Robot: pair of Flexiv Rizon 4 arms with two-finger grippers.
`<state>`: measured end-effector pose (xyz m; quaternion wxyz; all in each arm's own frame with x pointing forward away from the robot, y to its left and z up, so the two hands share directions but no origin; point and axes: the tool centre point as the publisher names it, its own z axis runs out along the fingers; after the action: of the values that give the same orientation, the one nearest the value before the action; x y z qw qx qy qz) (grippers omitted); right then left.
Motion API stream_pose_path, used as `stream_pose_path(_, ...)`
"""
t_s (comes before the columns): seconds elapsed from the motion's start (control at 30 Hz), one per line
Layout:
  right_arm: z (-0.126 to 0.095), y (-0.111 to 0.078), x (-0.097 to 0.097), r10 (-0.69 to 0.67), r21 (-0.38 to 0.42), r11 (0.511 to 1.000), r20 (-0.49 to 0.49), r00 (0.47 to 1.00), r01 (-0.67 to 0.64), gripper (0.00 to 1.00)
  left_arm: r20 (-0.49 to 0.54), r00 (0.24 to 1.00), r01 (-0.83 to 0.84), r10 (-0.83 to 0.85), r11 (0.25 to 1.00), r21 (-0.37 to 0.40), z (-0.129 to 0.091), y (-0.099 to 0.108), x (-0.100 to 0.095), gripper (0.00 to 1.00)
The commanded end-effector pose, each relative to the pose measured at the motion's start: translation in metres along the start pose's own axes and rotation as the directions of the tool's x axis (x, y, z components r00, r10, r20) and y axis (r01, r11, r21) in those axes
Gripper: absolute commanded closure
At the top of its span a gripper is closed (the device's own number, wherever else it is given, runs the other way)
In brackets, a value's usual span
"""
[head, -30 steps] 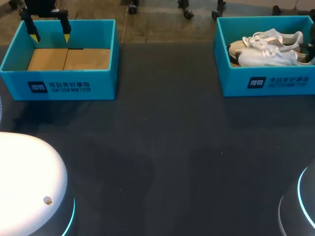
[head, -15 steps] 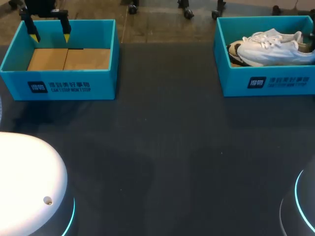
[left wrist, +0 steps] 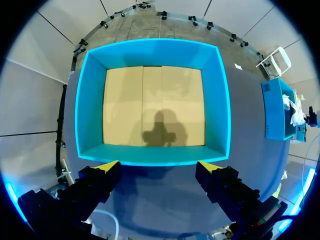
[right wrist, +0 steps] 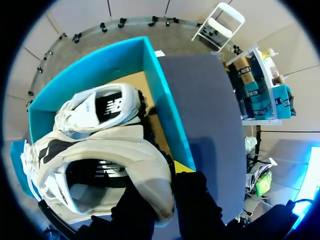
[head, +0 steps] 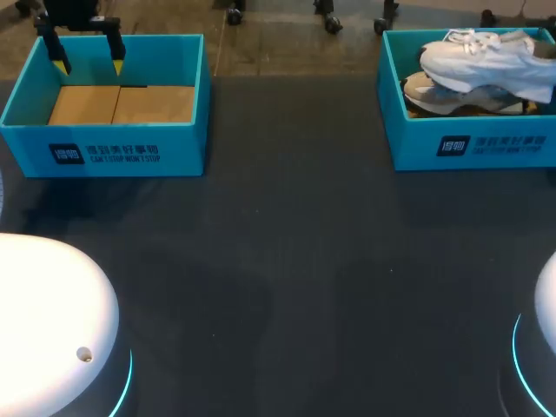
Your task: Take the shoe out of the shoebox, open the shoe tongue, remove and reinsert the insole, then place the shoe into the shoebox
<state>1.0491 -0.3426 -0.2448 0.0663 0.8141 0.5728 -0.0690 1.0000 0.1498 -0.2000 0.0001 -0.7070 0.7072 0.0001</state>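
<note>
My right gripper (right wrist: 167, 192) is shut on the heel of a white shoe (right wrist: 100, 155), and only one of its yellow tips shows. In the head view this white shoe (head: 486, 59) hangs above the rim of the right blue shoebox (head: 469, 143), toe toward the left. A second white shoe (head: 452, 97) lies inside the box, under the held one; in the right wrist view this second shoe (right wrist: 100, 107) is ahead of the gripper. At the far left, my left gripper (head: 87, 59) hovers open over the left blue box (head: 104, 152), with nothing between its fingers.
The left blue box (left wrist: 150, 55) holds only its cardboard floor (left wrist: 150, 105). The right shoebox (left wrist: 275, 110) shows off to the side in the left wrist view. Dark table (head: 287, 261) stretches between the two boxes.
The right gripper has lifted the white shoe up from inside the right shoebox to above its rim. The left arm has kept still.
</note>
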Motion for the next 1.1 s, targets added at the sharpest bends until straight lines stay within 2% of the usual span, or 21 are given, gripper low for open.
stream_pose_path(0.03, -0.048, -0.029, -0.006, 0.007, -0.038, 0.999, 0.027, 1.000, -0.006, 1.00, 0.000, 1.000, 0.000, 0.000, 1.000, 0.000, 0.000, 0.000, 0.000, 0.00)
stream_pose_path(0.33, -0.096, -0.083, 0.007, -0.010, -0.091, 0.996, 0.113, 0.994, 0.020, 1.00, 0.000, 1.000, 0.000, 0.000, 1.000, 0.000, 0.000, 0.000, 0.000, 0.00)
stream_pose_path(0.43, -0.102, -0.099, 0.010, -0.006, -0.104, 0.994, 0.113, 0.994, 0.017, 1.00, 0.000, 1.000, 0.000, 0.000, 1.000, 0.000, 0.000, 0.000, 0.000, 0.00)
stream_pose_path(0.57, -0.107, -0.133, 0.014, 0.000, -0.112, 0.993, 0.159, 0.987, 0.019, 1.00, 0.000, 1.000, 0.000, 0.000, 1.000, 0.000, 0.000, 0.000, 0.000, 0.00)
stream_pose_path(0.67, -0.109, -0.160, 0.016, -0.002, -0.083, 0.996, 0.163, 0.987, 0.015, 1.00, 0.000, 1.000, 0.000, 0.000, 1.000, 0.000, 0.000, 0.000, 0.000, 0.00)
stream_pose_path(0.7, -0.111, -0.170, 0.020, -0.038, -0.074, 0.996, 0.133, 0.990, 0.048, 1.00, 0.000, 1.000, 0.000, 0.000, 1.000, 0.000, 0.000, 0.000, 0.000, 0.00)
stream_pose_path(1.1, -0.111, -0.170, 0.020, -0.038, -0.074, 0.996, 0.133, 0.990, 0.048, 1.00, 0.000, 1.000, 0.000, 0.000, 1.000, 0.000, 0.000, 0.000, 0.000, 0.00)
